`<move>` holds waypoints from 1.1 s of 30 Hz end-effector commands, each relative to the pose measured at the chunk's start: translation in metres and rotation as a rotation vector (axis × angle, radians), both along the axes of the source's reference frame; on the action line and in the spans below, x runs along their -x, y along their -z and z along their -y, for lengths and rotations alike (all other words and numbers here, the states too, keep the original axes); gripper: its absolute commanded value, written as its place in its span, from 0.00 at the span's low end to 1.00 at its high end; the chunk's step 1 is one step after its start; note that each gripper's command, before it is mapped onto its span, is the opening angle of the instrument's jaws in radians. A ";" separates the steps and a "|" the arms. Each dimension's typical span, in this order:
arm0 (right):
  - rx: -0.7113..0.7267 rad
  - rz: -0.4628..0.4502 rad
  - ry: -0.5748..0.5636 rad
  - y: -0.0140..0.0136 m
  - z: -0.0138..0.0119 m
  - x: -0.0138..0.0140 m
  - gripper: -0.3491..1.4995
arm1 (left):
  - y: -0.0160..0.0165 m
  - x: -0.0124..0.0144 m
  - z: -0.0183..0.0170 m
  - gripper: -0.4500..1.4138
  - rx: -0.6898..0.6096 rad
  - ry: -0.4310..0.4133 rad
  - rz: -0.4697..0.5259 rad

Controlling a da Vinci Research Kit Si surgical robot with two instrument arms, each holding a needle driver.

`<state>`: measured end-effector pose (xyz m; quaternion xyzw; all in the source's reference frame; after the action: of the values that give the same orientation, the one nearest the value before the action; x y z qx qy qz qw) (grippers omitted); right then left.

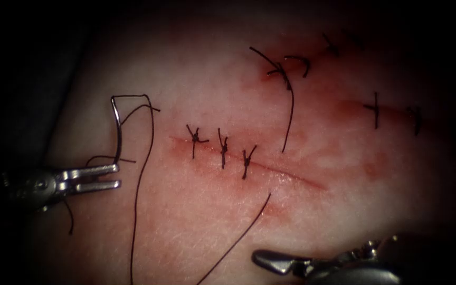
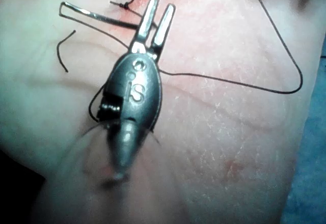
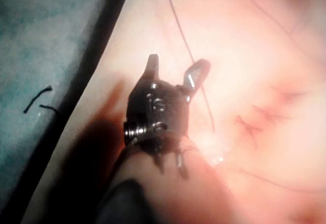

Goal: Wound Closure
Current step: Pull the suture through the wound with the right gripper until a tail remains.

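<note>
The tissue (image 1: 196, 221) has a cut (image 1: 291, 177) running left to right, with three knotted stitches (image 1: 222, 148) on its left half. The curved needle (image 1: 118, 132) is held up by my left tool left of the cut, not in the tissue. Its lower end touches the upper jaw of my left tool (image 1: 118, 177), whose jaws hold the needle. The same needle (image 2: 97, 14) reaches one jaw of the left tool (image 2: 162, 7). Thread (image 1: 141, 179) trails from the needle's upper end down the tissue. My right tool (image 1: 262, 259) sits below the cut; its jaws (image 3: 175, 66) are open, a thread (image 3: 188, 51) passing beside them.
Two more stitched cuts (image 1: 376, 110) lie at the upper right, with a long loose thread tail (image 1: 291, 105) hanging from one knot. Another thread (image 1: 238, 237) runs from below the cut toward the bottom edge. Cut ends of thread (image 1: 70, 219) lie near the left tool.
</note>
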<state>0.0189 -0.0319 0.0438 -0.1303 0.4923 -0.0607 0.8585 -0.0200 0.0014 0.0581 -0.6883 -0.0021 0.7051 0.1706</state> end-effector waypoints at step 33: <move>0.054 0.116 -0.029 -0.0072 0.0024 -0.0020 0.00 | -0.0009 0.0013 0.0005 0.00 0.002 0.006 -0.003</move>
<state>0.0203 -0.0338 0.0503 -0.1574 0.4369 -0.0672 0.8831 -0.0208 0.0011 0.0583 -0.6869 0.0016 0.7061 0.1720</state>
